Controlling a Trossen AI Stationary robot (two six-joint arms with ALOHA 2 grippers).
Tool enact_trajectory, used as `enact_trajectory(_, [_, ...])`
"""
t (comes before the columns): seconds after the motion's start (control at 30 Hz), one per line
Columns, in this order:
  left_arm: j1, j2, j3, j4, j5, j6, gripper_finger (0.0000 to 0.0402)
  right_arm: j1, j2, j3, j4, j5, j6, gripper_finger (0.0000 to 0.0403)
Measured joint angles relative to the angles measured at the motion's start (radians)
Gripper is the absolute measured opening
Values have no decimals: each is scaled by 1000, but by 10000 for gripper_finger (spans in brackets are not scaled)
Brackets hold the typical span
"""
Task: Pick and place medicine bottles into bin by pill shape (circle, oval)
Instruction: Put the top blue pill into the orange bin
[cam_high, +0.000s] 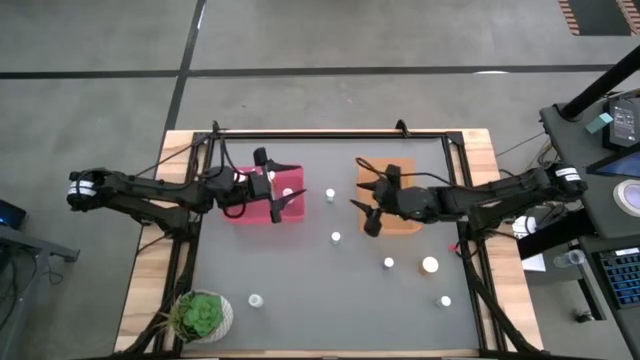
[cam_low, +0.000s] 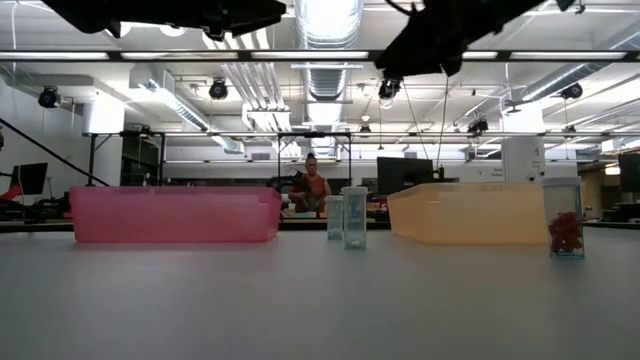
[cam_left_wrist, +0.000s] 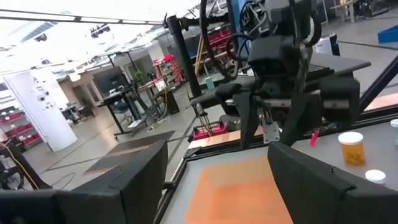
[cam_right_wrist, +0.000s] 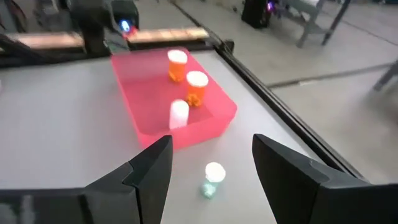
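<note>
Right gripper (cam_high: 366, 215), fingers spread and empty, at frame centre over the lower left edge of the shallow orange plastic tray (cam_high: 412, 222); nearest loose piece a small upright white-capped medicine bottle (cam_high: 336, 238) just left of it on the grey table (cam_high: 300, 300), long axis vertical, nothing between. Left gripper (cam_high: 283, 203), fingers likewise apart and empty, above the shallow pink-magenta plastic tray (cam_high: 242, 212) at centre left, three bottles inside (cam_right_wrist: 187, 86). Further capped bottles scattered lower right (cam_high: 430, 265); round white pot with green plant (cam_high: 203, 314) at lower left, well clear.
</note>
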Motion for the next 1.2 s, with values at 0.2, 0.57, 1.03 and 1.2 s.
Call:
enact_trajectory(0.2, [0, -36, 0, -62, -1, -3, 262, -61, 137, 172, -201, -45, 56, 214])
enact_trajectory(0.57, [0, -89, 0, -139, -5, -6, 262, -214, 416, 488, -570, -258, 283, 214])
enact_trajectory(1.03, [0, -89, 0, -147, -5, -5, 262, -254, 710, 830, -862, -269, 348, 214])
enact_trajectory(1.2, [0, -89, 0, -154, -5, -5, 262, -265, 762, 877, -885, -269, 342, 214])
